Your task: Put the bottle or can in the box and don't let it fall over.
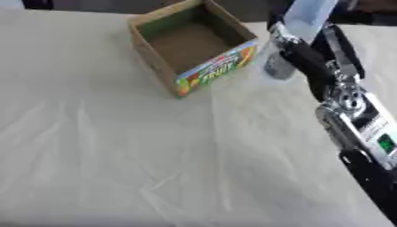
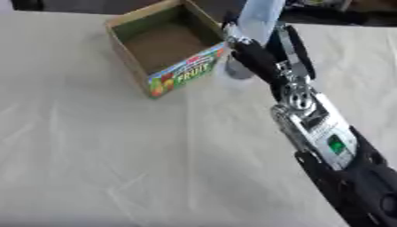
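The robot's right hand [image 1: 304,53], black with silver joints, reaches in from the lower right corner with its fingers curled round a clear plastic bottle [image 1: 306,20], which stands roughly upright in the grip, its pale blue upper part leaning a little toward the far right and running up to the top edge of the frame; the bottle's greyish lower end [image 2: 237,71] shows below the fingers, well above the table. Immediately to the hand's left sits an open cardboard box [image 1: 159,55], brown inside with nothing visible in it, its near side printed in bright colours with the word FRUIT [image 2: 192,72]; the bottle is outside the box, close beside its right-hand corner, not over the opening. Behind the hand, the forearm [image 2: 322,133] slants down toward the lower right, a silver housing with a small green square on it giving way to black casing at the frame's edge. Box and hand share a table covered in a pale beige cloth [image 1: 116,155], lightly creased, which spreads wide to the hand's left and toward the viewer. The robot's left hand appears in neither eye view
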Controlling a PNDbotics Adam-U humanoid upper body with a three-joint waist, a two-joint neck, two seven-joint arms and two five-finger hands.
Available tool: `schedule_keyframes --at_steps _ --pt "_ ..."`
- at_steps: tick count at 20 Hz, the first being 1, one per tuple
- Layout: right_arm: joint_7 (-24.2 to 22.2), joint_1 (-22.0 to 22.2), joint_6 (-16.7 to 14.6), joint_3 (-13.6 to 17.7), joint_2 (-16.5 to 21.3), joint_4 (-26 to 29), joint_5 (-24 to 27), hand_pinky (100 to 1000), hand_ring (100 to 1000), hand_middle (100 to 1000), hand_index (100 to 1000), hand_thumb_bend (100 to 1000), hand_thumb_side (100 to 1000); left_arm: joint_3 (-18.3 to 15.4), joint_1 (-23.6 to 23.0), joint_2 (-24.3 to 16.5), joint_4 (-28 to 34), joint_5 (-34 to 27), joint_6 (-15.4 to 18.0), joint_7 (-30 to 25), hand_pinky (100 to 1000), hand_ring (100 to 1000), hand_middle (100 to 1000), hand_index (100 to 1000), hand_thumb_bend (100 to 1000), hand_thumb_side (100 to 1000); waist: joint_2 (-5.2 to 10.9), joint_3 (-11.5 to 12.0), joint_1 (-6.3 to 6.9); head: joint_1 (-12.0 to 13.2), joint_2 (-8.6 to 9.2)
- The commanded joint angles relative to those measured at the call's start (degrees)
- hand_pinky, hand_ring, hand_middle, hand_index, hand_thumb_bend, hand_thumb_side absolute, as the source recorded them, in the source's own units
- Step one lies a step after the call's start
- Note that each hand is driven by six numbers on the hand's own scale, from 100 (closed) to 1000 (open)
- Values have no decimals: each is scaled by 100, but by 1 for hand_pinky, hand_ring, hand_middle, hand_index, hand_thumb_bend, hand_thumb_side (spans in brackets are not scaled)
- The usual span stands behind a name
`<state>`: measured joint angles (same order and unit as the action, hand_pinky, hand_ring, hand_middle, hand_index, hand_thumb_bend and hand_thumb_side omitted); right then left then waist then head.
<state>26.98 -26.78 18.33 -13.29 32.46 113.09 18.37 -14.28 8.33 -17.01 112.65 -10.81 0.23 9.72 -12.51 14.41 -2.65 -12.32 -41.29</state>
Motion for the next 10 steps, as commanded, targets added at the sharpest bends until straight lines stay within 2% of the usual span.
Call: schedule_keyframes --at_steps 1,5,10 --pt "27 -336 178 63 350 139 211 1000 1000 1000 390 100 420 -1 99 -129 104 -17 35 -11 1000 647 717 715 463 365 30 59 28 -104 145" --pt "91 -806 388 13 532 -101 400 1000 1000 1000 386 100 416 22 187 -146 129 -35 48 -26 1000 648 717 715 464 363 -35 186 16 -224 235" --pt "134 -1405 358 -142 636 -833 494 1000 1000 1000 387 100 415 104 361 -191 157 -90 61 -85 1000 648 717 715 469 359 -118 437 -13 -432 356"
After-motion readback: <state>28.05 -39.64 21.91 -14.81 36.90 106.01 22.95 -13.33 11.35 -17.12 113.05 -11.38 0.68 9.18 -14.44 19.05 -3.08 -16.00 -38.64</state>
